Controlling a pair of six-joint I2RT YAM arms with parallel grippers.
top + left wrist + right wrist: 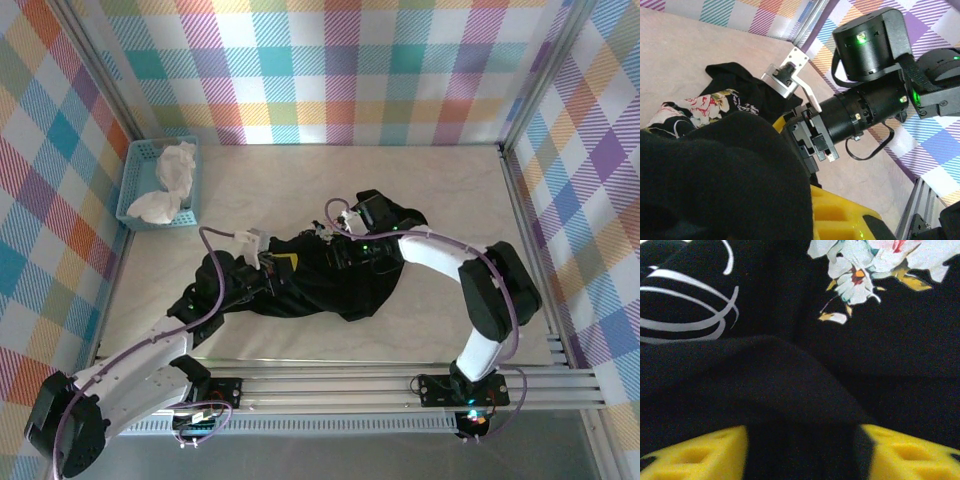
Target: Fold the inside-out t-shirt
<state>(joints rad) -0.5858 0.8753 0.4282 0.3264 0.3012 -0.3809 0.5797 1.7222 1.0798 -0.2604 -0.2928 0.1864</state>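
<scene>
1. Left pincer (280, 265) - clamped shut on the t-shirt (330, 285), which sits bunched mid-frame in the top view.
2. Right pincer (802, 447) - half apart, astride a fold.
3. Looks like the getting-a-grip step; next needs a firm pinch, then spreading it flat.

From the t-shirt (330, 290) heaped mid-table, bare table (430, 180) lay open from 11 through 2 o'clock, as far as the plaid back wall (330, 70). At 10 o'clock, in the far corner, the blue basket (130, 180) holding a white cloth (172, 175) blocked the way. The right arm (435, 255) barred 3 o'clock, the left arm (140, 365) barred 7 o'clock, and the frame rail (350, 385) closed 6 o'clock. A narrow free strip ran between heap and rail at 5 o'clock.
</scene>
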